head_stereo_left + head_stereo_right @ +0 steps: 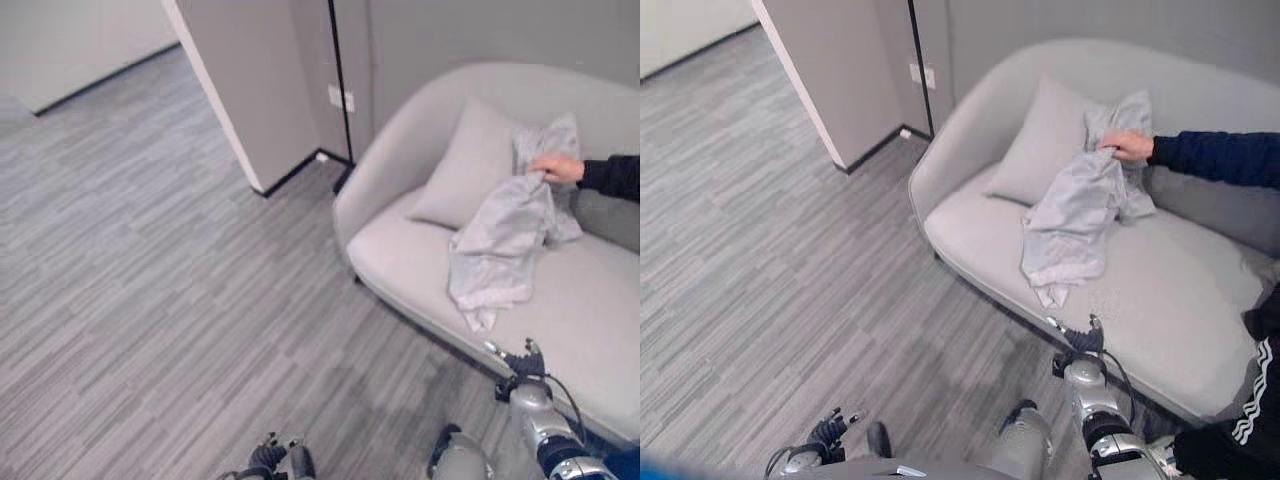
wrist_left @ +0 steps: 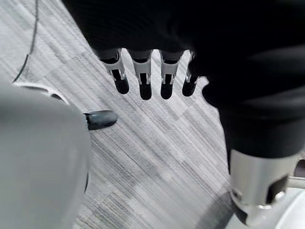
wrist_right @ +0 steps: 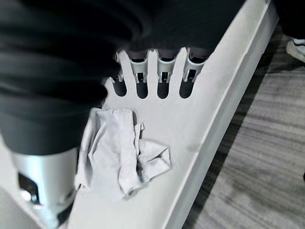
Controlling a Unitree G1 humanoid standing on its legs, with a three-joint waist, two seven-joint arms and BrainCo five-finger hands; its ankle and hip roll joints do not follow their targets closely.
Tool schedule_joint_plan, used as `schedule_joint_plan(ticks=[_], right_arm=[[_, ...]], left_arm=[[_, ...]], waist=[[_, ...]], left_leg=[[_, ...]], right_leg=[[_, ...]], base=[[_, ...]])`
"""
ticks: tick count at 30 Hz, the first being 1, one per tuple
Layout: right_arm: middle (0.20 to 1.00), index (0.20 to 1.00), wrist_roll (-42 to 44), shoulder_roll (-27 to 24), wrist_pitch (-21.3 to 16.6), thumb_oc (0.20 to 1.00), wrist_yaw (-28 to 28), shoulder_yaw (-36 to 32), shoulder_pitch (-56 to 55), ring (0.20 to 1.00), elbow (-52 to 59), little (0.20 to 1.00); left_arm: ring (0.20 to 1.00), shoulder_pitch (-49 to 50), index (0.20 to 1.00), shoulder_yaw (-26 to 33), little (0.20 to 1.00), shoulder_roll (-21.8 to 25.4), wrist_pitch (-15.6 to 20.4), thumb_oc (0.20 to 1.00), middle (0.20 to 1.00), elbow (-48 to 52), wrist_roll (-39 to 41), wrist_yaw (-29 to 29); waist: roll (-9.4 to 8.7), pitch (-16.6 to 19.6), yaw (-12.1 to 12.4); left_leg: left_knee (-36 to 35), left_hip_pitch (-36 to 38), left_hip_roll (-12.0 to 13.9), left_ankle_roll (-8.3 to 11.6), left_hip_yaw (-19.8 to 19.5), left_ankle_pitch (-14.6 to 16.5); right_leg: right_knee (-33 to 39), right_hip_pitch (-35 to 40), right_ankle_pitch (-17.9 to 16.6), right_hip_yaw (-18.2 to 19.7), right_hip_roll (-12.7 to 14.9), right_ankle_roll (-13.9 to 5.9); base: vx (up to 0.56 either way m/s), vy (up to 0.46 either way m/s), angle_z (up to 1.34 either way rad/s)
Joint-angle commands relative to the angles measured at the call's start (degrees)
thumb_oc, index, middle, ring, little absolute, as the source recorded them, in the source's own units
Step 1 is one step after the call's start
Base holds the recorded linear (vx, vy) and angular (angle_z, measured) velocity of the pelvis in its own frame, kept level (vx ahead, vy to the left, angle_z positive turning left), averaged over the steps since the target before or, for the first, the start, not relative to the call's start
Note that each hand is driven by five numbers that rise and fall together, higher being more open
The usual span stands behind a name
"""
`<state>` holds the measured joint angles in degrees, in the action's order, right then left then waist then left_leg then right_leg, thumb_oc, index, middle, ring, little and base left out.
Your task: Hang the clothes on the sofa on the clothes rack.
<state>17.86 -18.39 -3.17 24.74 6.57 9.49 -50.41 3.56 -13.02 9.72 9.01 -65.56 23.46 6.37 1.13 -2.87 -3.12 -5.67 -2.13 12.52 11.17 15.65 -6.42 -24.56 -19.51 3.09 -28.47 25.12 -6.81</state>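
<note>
Clothes, a single pale grey garment [image 1: 1075, 220], are lying crumpled on the seat of the light grey sofa [image 1: 1180, 300], draped from the cushion [image 1: 1045, 140] down toward the sofa's front edge, and a person's hand [image 1: 1127, 146] in a dark sleeve is gripping the garment's upper end against the sofa back. We are judging this to be the very start of the task: nothing is being held by us yet, and we are seeing the black pole of a clothes rack beside the sofa. Our right robot hand [image 3: 151, 76] is hovering just off the sofa's front edge, below the garment's lower hem, with its fingers straight and spread apart and nothing between them; its wrist view is looking down over the sofa seat at the bundled cloth. Our left robot hand [image 2: 143, 76] is hanging low over the grey plank floor [image 1: 150, 250], well away from the sofa, its fingers likewise relaxed and empty. Next, we are thinking, the right robot hand needs to reach forward over the sofa seat to the near fold of the garment and close on a good bunch of fabric, ideally once the person is letting go, so the cloth is not being tugged two ways.
</note>
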Motion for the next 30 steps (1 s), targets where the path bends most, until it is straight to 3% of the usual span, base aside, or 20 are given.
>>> schedule_joint_plan(ticks=[1,7,20,30], right_arm=[[1.000,1.000,-0.4,1.7,-1.7,1.000,-0.5,-3.4,4.0,1.000,1.1,1.000],[1.000,1.000,-0.2,2.3,-1.5,1.000,-0.9,-3.9,2.1,1.000,0.6,1.000],[1.000,1.000,0.6,5.1,-2.3,1.000,-1.8,-2.7,-3.2,1.000,3.1,1.000],[1.000,1.000,-0.2,7.2,-1.2,1.000,-3.7,-2.1,-6.6,1.000,-6.1,1.000]], left_arm=[[1.000,-1.4,1.000,-0.1,1.000,1.2,-0.2,1.000,1.000,1.0,-2.3,-0.3],[1.000,-0.6,1.000,1.0,1.000,1.2,-0.6,1.000,1.000,0.2,-2.5,-0.6],[1.000,-1.7,1.000,1.7,1.000,-0.4,-1.2,1.000,1.000,-2.0,-3.2,-0.6],[1.000,-2.9,1.000,2.7,1.000,-0.7,-0.3,1.000,1.000,-3.5,-2.6,0.2]], waist=[[0.28,-3.0,0.2],[-0.83,-2.1,0.3],[-1.85,-0.4,-0.8],[-2.83,0.3,-2.1]], left_leg=[[0.7,8.4,0.4,-1.71,-2.8,15.5],[0.7,9.2,-0.1,-1.77,-2.6,15.4],[0.7,11.3,1.1,-0.62,-1.2,14.7],[0.7,13.9,0.3,-0.91,-0.2,15.4]], right_leg=[[6.1,-3.3,-13.0,4.9,6.6,-8.19],[8.1,-1.1,-14.2,3.6,7.2,-8.19],[15.4,4.4,-14.1,3.5,3.4,-8.19],[18.9,7.5,-16.2,3.7,3.3,-8.19]], base=[[0.00,0.000,0.00],[0.02,-0.004,0.00],[-0.02,0.009,-0.09],[-0.02,0.033,-0.08]])
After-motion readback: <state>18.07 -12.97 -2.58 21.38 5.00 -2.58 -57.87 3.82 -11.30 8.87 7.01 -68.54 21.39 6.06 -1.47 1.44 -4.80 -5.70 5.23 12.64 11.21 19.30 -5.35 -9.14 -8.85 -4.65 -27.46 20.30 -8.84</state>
